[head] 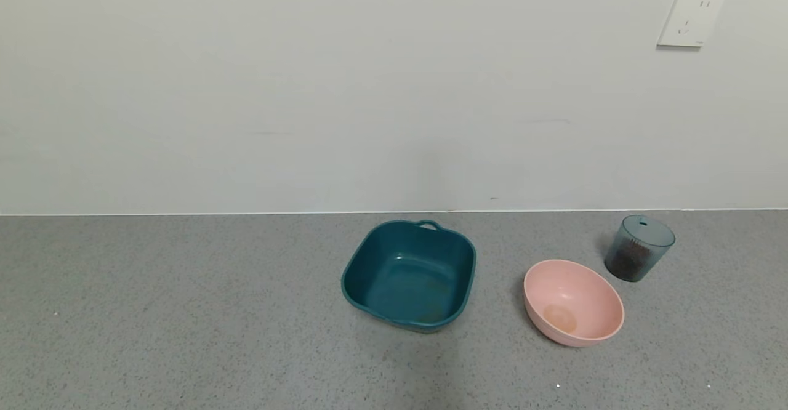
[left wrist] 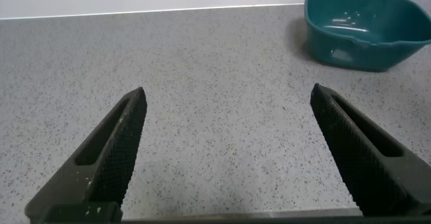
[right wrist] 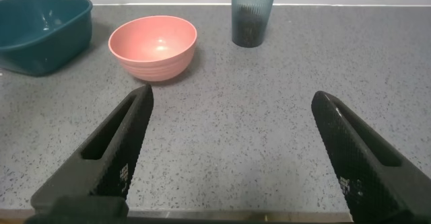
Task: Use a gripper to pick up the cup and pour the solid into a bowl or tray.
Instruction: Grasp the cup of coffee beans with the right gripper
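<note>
Grey speckled counter [head: 184,336] runs up to a plain pale wall [head: 308,90] with a white socket [head: 691,18] high on the robot's right side.

On the counter sit three things. In the middle is the teal basin [head: 409,274], square with round corners, and it looks empty. Just to its right is a pink bowl [head: 574,302], also empty. Behind the pink bowl, near the wall and close by but not touching, stands the cup [head: 639,248]. It is upright, and the dark beans [head: 629,261] fill its lower part.

No arm shows in the head view. The right gripper [right wrist: 232,160] is held well above the counter with its two dark fingers [right wrist: 121,150] spread wide and nothing between them. From its own camera, the cup stands straight ahead, farther off, with the pink bowl in front of it and a bit toward the basin. The left gripper [left wrist: 225,157] is also spread wide and holds nothing — it sees only the basin, well off to one side.

So the right arm is the nearer one. The cup is tall and stands straight up, so I think the fingers should come at it from the side — sliding past the pink bowl without bumping it.
</note>
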You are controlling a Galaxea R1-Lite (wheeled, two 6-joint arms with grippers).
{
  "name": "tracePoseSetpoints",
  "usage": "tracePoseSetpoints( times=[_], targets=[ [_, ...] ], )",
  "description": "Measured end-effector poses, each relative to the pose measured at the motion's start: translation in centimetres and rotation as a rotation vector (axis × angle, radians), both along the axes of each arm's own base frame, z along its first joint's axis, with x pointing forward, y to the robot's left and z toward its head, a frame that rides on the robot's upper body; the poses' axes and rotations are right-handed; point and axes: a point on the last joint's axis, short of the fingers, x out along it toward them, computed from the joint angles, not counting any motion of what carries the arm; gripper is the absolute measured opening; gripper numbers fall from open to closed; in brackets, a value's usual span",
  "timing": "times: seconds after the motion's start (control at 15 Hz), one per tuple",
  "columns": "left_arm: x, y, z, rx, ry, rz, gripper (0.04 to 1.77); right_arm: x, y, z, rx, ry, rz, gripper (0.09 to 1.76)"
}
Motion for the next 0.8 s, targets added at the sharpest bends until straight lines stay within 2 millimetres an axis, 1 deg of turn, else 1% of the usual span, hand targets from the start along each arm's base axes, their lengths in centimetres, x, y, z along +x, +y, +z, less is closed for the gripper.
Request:
tracePoseSetpoints(
  times=[0.6, 0.8],
  targets=[
    [0.00, 0.00, 0.00, 0.000, 0.000, 0.000, 1.75, -0.03, 0.00, -0.04, -0.013, 0.007, 0.000, 1.71],
    [0.00, 0.00, 0.00, 0.000, 0.000, 0.000, 1.75, -0.12, 0.02, 0.31, -0.035, -0.007, 0.010, 1.71]
  ],
)
